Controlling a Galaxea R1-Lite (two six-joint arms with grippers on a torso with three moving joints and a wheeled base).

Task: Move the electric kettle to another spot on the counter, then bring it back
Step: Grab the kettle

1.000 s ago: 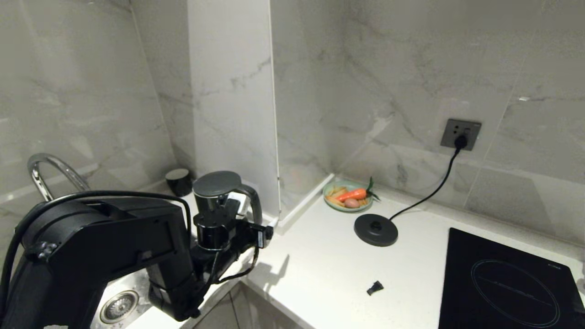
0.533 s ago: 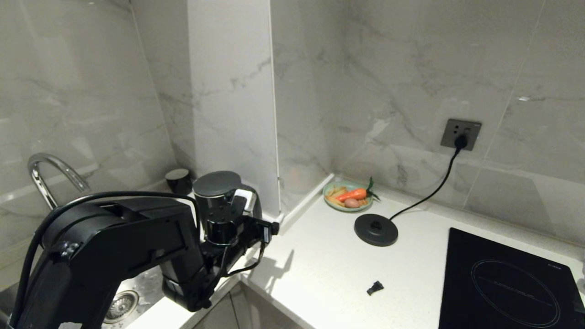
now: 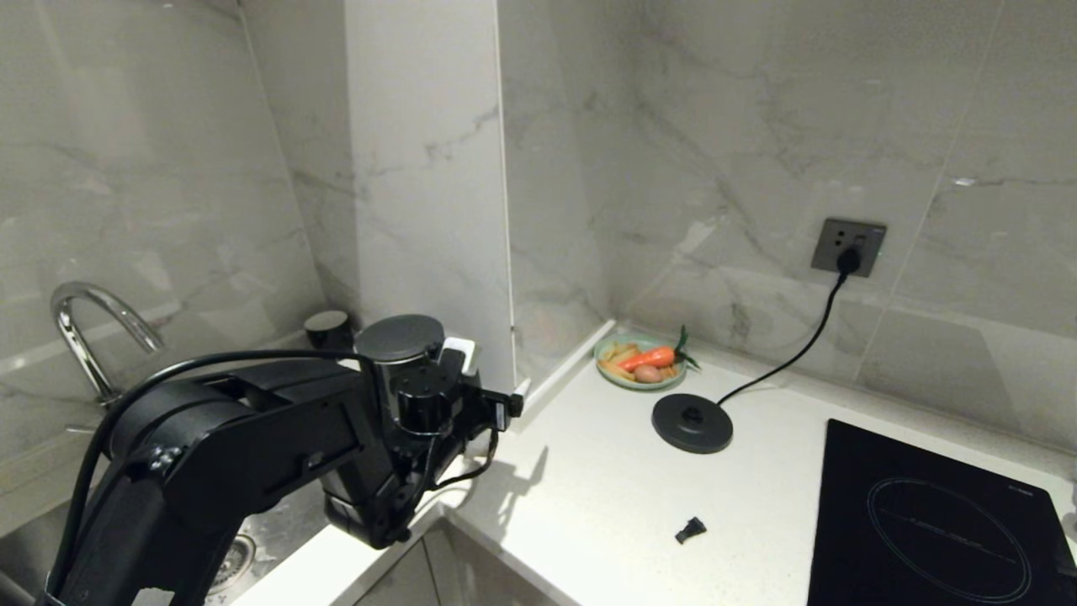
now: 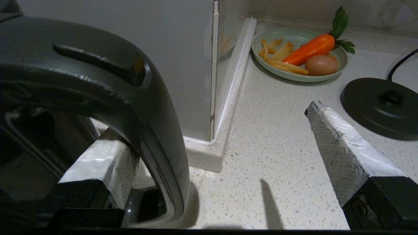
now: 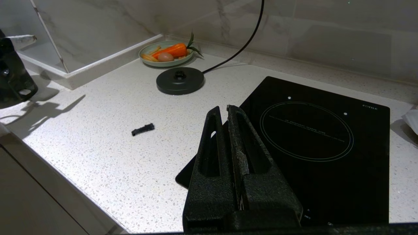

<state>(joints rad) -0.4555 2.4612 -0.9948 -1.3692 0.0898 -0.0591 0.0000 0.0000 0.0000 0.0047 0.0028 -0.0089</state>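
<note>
Left gripper (image 3: 458,370) reaches the matte black electric kettle (image 3: 400,349) on the speckled white counter (image 3: 606,505) beside the marble pillar, while its wrist view shows taped fingers (image 4: 339,143) spread wide, one threaded inside the curved loop handle (image 4: 140,98).

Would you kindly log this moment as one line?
left gripper: open, straddling kettle handle | kettle: on counter near sink, off base | right gripper: shut, idle above hob
</note>
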